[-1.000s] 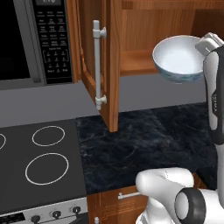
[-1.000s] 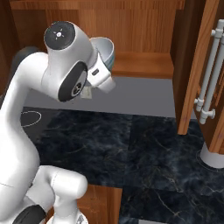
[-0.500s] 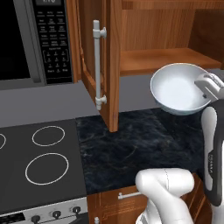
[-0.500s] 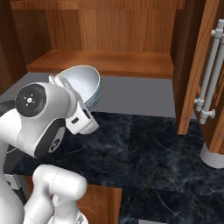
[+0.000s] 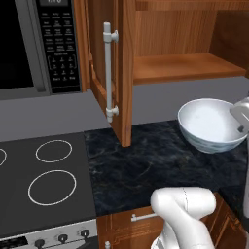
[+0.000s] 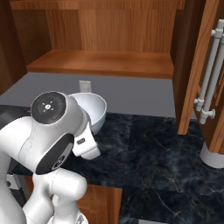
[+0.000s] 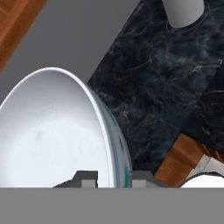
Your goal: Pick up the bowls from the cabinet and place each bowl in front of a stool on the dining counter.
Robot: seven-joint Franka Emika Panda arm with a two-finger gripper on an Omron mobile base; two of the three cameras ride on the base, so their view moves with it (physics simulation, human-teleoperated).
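Note:
My gripper (image 7: 114, 178) is shut on the rim of a white bowl (image 5: 209, 124) with a blue-green pattern outside. The bowl (image 7: 52, 131) hangs upright over the black kitchen worktop, below and in front of the open cabinet (image 5: 124, 58). In the right base view the bowl (image 6: 94, 109) sits just behind my arm's wrist joint. In the left base view the gripper (image 5: 240, 121) is at the right edge, on the bowl's rim. The cabinet shelf (image 6: 100, 63) is bare. The stool and the dining counter are out of view.
A microwave (image 5: 39, 44) hangs left of the cabinet, over a stove (image 5: 44, 180). The cabinet door's silver handle (image 5: 109, 73) juts out over the worktop (image 5: 141, 165). A grey cylinder (image 6: 214, 155) stands on the worktop at the right.
The arm has brought the bowl down from shelf height and out of the cabinet. It now hangs lower, over the worktop. The grip has stayed shut.

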